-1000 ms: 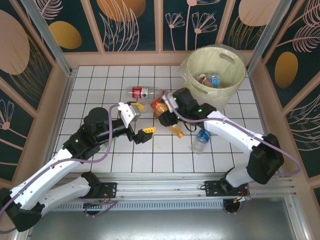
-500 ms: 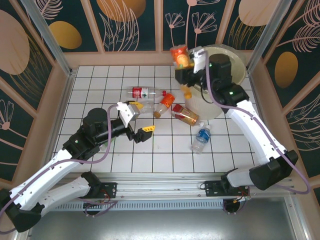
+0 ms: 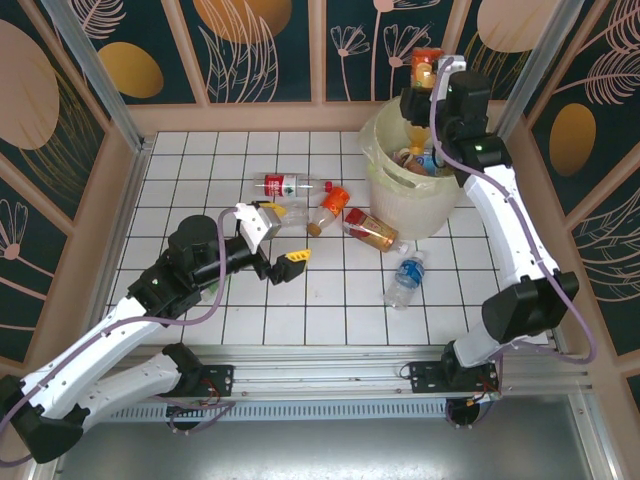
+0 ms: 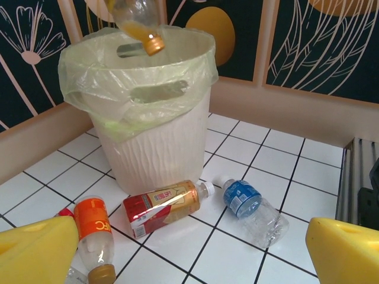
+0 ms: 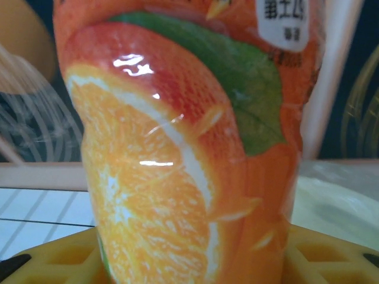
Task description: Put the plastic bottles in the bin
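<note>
One bottle (image 3: 427,64) in right tool (image 3: 421,90), over bin (image 3: 398,190)

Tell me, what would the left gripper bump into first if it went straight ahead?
The left gripper would probably meet the bin; depth is unclear.

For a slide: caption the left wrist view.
Orange-capped plastic bottle above round pale-yellow plastic bin; three bottles beside it.

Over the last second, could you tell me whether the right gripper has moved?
Yes. The right gripper, holding the orange bottle, has travelled from the tiles left of the bin to above its far rim.
</note>
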Robot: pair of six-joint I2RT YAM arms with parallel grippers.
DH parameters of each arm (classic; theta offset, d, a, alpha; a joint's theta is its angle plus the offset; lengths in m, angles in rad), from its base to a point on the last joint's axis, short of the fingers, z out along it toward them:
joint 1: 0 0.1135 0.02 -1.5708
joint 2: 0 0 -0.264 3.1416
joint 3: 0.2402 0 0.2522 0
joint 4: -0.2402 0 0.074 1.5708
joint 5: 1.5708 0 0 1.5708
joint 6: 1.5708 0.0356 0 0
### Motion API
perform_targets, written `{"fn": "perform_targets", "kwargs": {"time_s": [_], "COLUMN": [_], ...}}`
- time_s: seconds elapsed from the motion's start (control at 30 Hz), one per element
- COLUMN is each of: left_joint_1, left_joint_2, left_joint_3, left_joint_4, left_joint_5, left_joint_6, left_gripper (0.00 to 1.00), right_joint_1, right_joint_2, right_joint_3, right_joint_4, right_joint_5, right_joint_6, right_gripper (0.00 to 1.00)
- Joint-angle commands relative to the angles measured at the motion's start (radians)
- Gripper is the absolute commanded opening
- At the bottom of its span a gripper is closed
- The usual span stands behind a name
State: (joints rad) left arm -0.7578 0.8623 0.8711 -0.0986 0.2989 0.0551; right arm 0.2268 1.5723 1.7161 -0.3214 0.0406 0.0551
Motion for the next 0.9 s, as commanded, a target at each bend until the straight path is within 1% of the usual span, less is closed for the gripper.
{"fn": "perform_targets", "kwargs": {"time_s": [0.0, 0.1, 0.23, 0.33, 0.5, 0.67, 0.8, 0.87], "left_joint_1": [0.003, 0.003, 0.003, 0.003, 0.002, 0.002, 0.002, 0.002], "left_joint_2": [0.005, 0.013, 0.023, 0.032, 0.041, 0.035, 0.030, 0.027], "left_joint_3": [-0.003, -0.003, -0.003, -0.001, 0.006, 0.013, 0.026, 0.045], "left_joint_4": [0.028, 0.027, 0.025, 0.020, 0.007, -0.027, -0.101, -0.159], "left_joint_5": [-0.020, -0.020, -0.024, -0.025, -0.042, -0.121, -0.206, -0.260], "left_joint_6": [-0.006, -0.005, -0.004, -0.004, -0.007, -0.023, -0.055, -0.072], "left_gripper": [0.99, 0.99, 0.99, 0.99, 0.99, 0.99, 0.99, 0.99], "right_joint_1": [-0.026, -0.048, -0.096, -0.111, -0.129, -0.135, -0.135, -0.136], "right_joint_2": [0.018, 0.039, 0.035, 0.013, -0.016, -0.047, -0.098, -0.141], "right_joint_3": [0.022, 0.009, -0.031, -0.074, -0.129, -0.120, -0.121, -0.145], "right_joint_4": [-0.059, -0.110, -0.157, -0.165, -0.164, -0.161, -0.152, -0.137], "right_joint_5": [0.107, 0.175, 0.182, 0.198, 0.195, 0.192, 0.176, 0.128], "right_joint_6": [0.009, -0.001, 0.007, 0.002, 0.009, 0.011, 0.000, -0.006], "right_gripper": [0.56, 0.57, 0.59, 0.60, 0.68, 0.81, 0.83, 0.83]}}
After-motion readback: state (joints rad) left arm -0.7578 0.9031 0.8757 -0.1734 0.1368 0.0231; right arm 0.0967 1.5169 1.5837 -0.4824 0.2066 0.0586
